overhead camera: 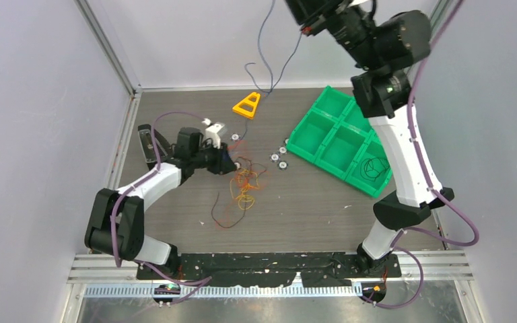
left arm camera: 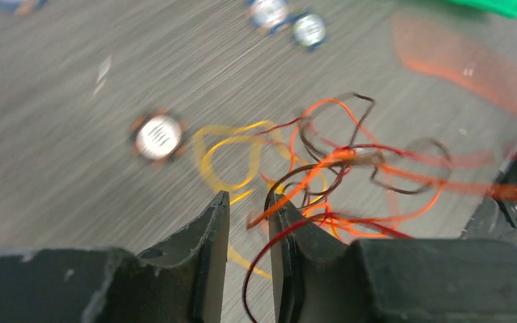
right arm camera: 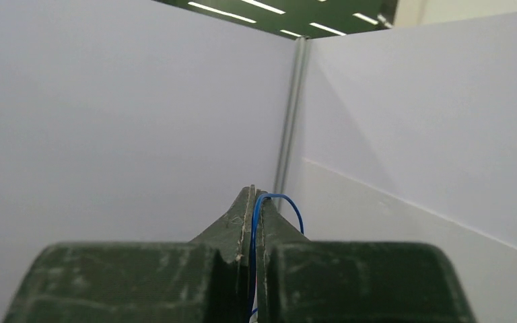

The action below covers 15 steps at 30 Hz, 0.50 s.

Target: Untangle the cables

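Left arm is reaching low over the table (overhead camera: 309, 215), left gripper (overhead camera: 232, 161) sitting at the far left edge of the tangle (overhead camera: 244, 183). The tangle is lying on the table's middle, just near-side of the nuts (overhead camera: 279, 159): orange, yellow, red and dark brown strands looping over one another. One dark strand (overhead camera: 223, 219) is trailing out of it toward the near edge in a loose curve.

From the left wrist, the left gripper (left arm camera: 249, 198) is showing a narrow gap between its jaws. The tangle (left arm camera: 336, 168) is spreading just beyond and to the right of the tips. An orange strand end is reaching into the gap, and a dark red strand is running along the right finger (left arm camera: 279, 229) (nothing looks pinched; the picture is blurred). A nut (left arm camera: 158, 136) is lying beside a yellow loop, left of the tips.

Right arm is standing raised high over the far right of the table. The right gripper (right arm camera: 254, 192) is pressing its jaws together on a blue wire (right arm camera: 253, 242), which is arching out past the tips. From above, the blue wire (overhead camera: 261, 40) is hanging down toward the orange triangle (overhead camera: 247, 104) at the far edge. A green bin (overhead camera: 307, 123) is sitting right of the triangle, apart from the tangle.
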Tool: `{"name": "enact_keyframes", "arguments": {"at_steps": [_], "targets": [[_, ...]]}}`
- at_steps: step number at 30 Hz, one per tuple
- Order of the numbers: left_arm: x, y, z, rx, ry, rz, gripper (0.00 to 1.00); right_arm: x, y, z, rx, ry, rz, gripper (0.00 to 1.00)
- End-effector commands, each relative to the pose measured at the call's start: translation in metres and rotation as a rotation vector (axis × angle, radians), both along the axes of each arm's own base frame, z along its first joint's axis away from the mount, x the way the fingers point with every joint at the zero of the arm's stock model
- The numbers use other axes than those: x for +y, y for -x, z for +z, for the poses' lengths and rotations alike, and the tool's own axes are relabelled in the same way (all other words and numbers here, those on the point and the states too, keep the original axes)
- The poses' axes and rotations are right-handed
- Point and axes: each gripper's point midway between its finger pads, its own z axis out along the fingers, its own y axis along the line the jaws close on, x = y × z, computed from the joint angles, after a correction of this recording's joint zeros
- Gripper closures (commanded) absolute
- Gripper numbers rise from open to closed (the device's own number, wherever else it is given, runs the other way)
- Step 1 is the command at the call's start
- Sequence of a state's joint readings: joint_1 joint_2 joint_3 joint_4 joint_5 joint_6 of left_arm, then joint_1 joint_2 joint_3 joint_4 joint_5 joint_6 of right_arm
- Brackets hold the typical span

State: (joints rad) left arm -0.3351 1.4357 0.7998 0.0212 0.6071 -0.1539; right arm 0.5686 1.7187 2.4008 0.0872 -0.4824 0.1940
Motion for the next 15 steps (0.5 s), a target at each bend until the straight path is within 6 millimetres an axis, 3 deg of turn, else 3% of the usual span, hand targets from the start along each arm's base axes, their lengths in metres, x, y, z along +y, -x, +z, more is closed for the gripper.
{"name": "enact_keyframes", "arguments": {"at_steps": [1, 6, 10, 12, 13, 15], "targets": [[0.061, 0.01, -0.024, 0.14, -0.126, 0.155, 0.71, -0.058, 0.031, 0.048, -0.121, -0.093, -0.129, 0.94], [0.105, 0.016, -0.042, 0.225, -0.198, 0.269, 0.71, -0.082, 0.014, 0.04, -0.097, -0.056, -0.214, 0.95], [0.12, 0.011, -0.041, 0.228, -0.196, 0.315, 0.72, -0.091, -0.003, 0.017, -0.061, 0.022, -0.277, 0.95], [0.117, 0.006, -0.029, 0.193, -0.167, 0.29, 0.63, -0.101, -0.009, -0.001, -0.031, 0.071, -0.319, 0.95], [0.114, 0.003, -0.02, 0.166, -0.15, 0.277, 0.55, -0.108, -0.026, -0.018, 0.002, 0.107, -0.36, 0.94], [0.108, -0.003, 0.002, 0.104, -0.114, 0.253, 0.41, -0.124, -0.039, -0.039, 0.053, 0.147, -0.413, 0.95]]}}
